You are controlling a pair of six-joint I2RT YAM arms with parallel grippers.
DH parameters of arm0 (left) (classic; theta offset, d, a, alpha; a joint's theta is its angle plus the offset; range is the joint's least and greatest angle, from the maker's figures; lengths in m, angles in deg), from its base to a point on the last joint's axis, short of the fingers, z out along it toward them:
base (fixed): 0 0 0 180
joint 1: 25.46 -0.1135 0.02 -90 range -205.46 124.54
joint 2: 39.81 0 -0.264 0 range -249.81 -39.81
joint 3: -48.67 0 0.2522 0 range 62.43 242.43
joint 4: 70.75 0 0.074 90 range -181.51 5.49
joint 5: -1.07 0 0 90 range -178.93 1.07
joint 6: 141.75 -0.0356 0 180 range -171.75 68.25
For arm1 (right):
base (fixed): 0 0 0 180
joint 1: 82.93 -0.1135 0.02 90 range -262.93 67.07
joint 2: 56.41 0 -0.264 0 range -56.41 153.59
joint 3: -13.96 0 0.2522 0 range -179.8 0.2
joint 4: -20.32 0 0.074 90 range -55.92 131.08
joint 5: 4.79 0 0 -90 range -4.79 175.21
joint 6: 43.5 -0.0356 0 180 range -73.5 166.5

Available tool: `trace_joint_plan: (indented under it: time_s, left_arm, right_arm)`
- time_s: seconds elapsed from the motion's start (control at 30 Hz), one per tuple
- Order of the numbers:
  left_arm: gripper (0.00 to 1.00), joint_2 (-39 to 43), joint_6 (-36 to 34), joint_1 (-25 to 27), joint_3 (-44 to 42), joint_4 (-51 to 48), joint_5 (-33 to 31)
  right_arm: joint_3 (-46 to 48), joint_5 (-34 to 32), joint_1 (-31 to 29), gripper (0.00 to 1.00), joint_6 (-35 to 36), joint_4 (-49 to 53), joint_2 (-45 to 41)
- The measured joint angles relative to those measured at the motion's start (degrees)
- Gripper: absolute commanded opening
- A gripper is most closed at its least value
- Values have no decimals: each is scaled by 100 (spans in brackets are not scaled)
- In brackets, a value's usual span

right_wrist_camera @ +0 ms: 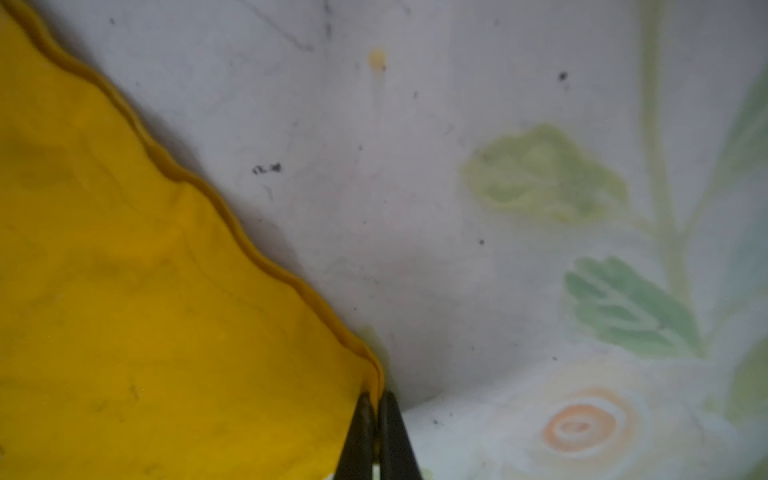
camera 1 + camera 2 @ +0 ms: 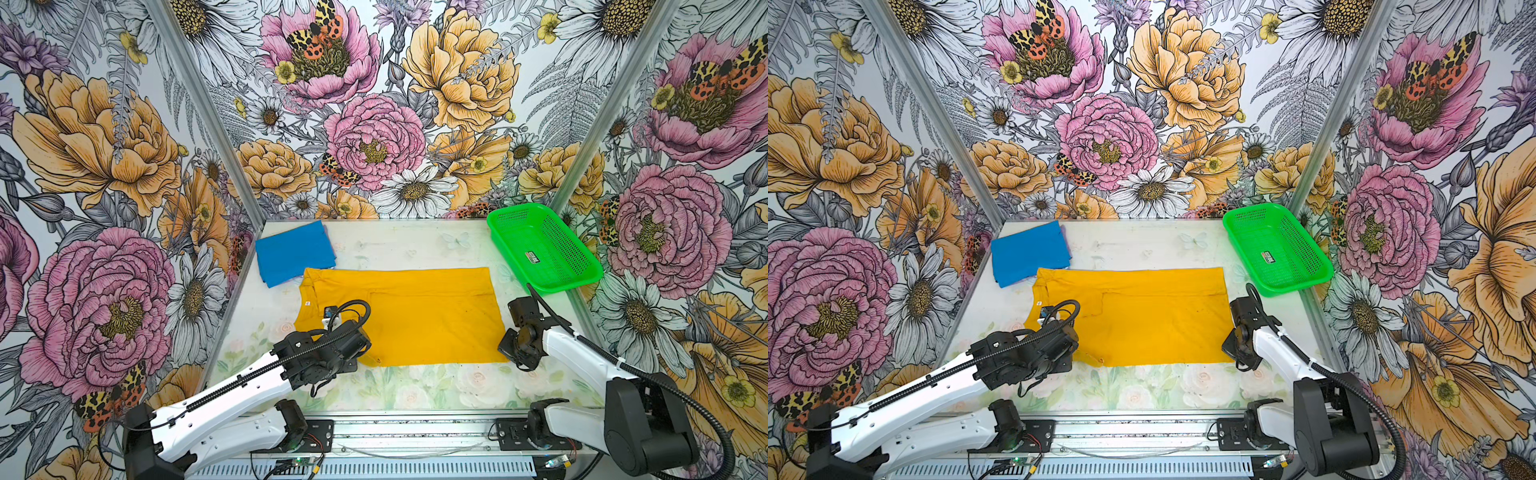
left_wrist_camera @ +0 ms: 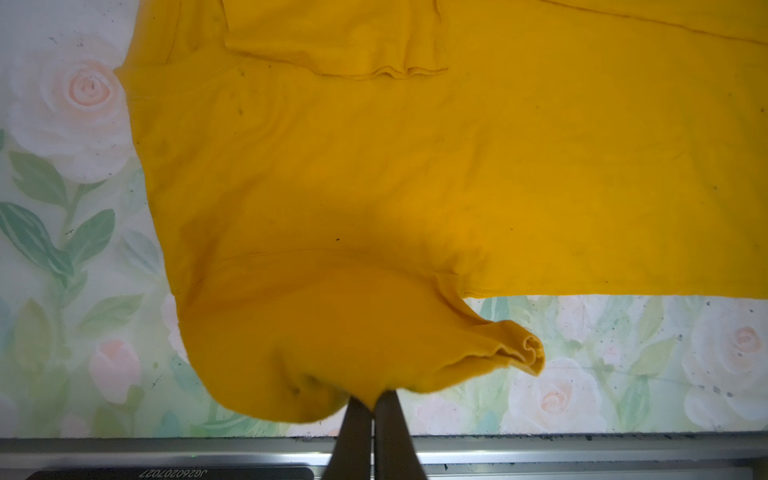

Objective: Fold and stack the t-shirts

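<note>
The mustard-yellow t-shirt point(image 2: 415, 316) lies spread across the middle of the bench point(image 2: 415, 245), with its far side folded in. The left fingers point(image 3: 353, 432) are pinched tight on the sleeve at the shirt's near left corner. The right fingers point(image 1: 394, 440) are clamped on the hem at its near right corner. The blue t-shirt point(image 2: 295, 251) sits folded in the far left corner, just beside the yellow one. A green basket point(image 2: 561, 284) stands at the far right corner.

Both top views look down from high at the near side toward the back wall point(image 2: 374, 104), sharing the whole tabletop point(image 2: 395, 245). Each wrist camera sits close over an edge of the yellow shirt point(image 3: 415, 166).
</note>
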Motion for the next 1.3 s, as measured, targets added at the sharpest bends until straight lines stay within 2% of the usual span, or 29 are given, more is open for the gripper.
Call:
trace_joint_plan:
  time_s: [0.27, 0.47, 0.63, 0.93, 1.13, 1.3]
  left_arm:
    - [0, 269, -46, -142, -2, 46, 2]
    - [0, 173, -595, -785, 282, 188, 94]
    - [0, -127, -1298, -1770, 463, 769, 566]
    - [0, -627, -2400, -2977, 544, 1661, 1257]
    - [0, -863, -2787, -3552, 619, 2251, 1587]
    - [0, -1357, -3010, -3681, 804, 2625, 1823]
  right_arm:
    - [66, 37, 2, 0, -79, 74, -306]
    - [-299, -24, 39, 0, -35, 201, -302]
    - [-896, -116, 105, 0, 101, 17, 181]
    - [-1744, -85, 271, 0, 304, -518, 1451]
    - [-2151, 26, 431, 0, 332, -789, 2035]
    - [-2468, 153, 496, 0, 317, -907, 2358]
